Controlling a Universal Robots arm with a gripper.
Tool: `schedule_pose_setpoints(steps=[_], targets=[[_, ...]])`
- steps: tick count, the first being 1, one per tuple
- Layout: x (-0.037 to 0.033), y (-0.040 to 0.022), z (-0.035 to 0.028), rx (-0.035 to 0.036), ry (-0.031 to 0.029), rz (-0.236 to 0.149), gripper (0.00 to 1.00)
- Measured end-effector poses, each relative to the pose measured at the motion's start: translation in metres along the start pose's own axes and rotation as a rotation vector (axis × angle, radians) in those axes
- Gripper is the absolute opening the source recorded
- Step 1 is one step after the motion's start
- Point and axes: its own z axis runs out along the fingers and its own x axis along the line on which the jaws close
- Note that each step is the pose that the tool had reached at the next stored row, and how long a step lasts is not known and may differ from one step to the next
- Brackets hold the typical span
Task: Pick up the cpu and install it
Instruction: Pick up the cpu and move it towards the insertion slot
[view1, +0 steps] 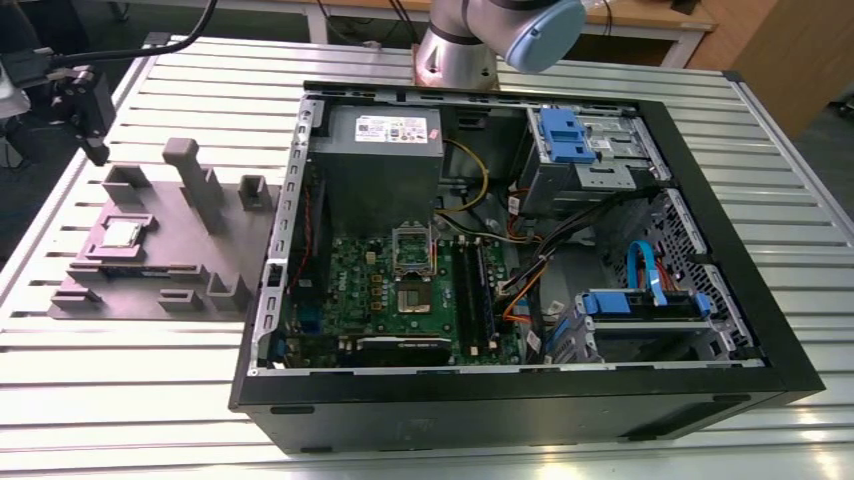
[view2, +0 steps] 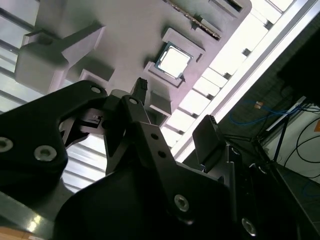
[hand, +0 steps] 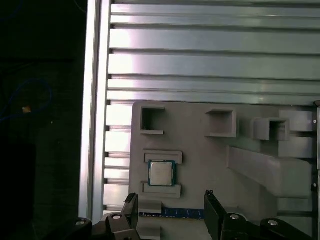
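The cpu (view1: 123, 233) is a small silvery square chip lying flat in a recess of a grey holder block (view1: 160, 250) on the table, at the exterior view's left. Both wrist views look down on the cpu (view2: 174, 60) (hand: 161, 173) in its recess. My gripper (view1: 94, 140) hangs in the air above and beyond the block, apart from the chip. Its black fingers stand open in both wrist views, with nothing between them (view2: 175, 112) (hand: 170, 197). The green motherboard (view1: 400, 290) with its silver socket frame (view1: 414, 250) lies inside the open computer case (view1: 534, 390).
The holder block carries several upright posts (view1: 194, 180) and pockets near the chip. A power supply (view1: 380, 140), blue drive bays (view1: 567, 135) and loose cables (view1: 534, 270) fill the case. The slatted metal table (view1: 120, 360) ends close beside the block, with a dark drop beyond its edge (hand: 92, 125).
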Motion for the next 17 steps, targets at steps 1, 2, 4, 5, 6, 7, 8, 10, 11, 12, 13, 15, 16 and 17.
schedule_pose_setpoints(steps=[1, 2, 4, 5, 6, 7, 8, 10, 11, 12, 13, 15, 16, 17], targets=[[0.0, -0.0001, 0.0018, 0.0, 0.0, 0.0, 0.64], [0.0, -0.0001, 0.0035, 0.0001, 0.0, 0.0, 0.64], [-0.0001, -0.0003, 0.0071, 0.0004, 0.0, 0.0, 0.64], [0.0, -0.0005, 0.0089, 0.0004, 0.0, 0.0, 0.64], [0.0001, -0.001, 0.0108, 0.0004, -0.0001, 0.0, 0.64], [0.0001, -0.0019, 0.0126, 0.0004, -0.0001, 0.0, 0.64], [0.0001, -0.0032, 0.0143, 0.0004, 0.0, 0.0, 0.64], [0.0001, -0.006, 0.0179, 0.0004, -0.0001, 0.0, 0.64], [0.0001, -0.0069, 0.0196, 0.0004, -0.0001, 0.0, 0.64], [0.0001, -0.0076, 0.0214, 0.0004, -0.0001, 0.0, 0.64], [0.0002, -0.0079, 0.0233, 0.0004, -0.0001, 0.0, 0.64], [0.0008, -0.0084, 0.0269, 0.0004, -0.0001, 0.0, 0.64], [0.0012, -0.0086, 0.0288, 0.0004, -0.0001, 0.0, 0.64], [0.0018, -0.0086, 0.0306, 0.0004, -0.0002, 0.0, 0.64]])
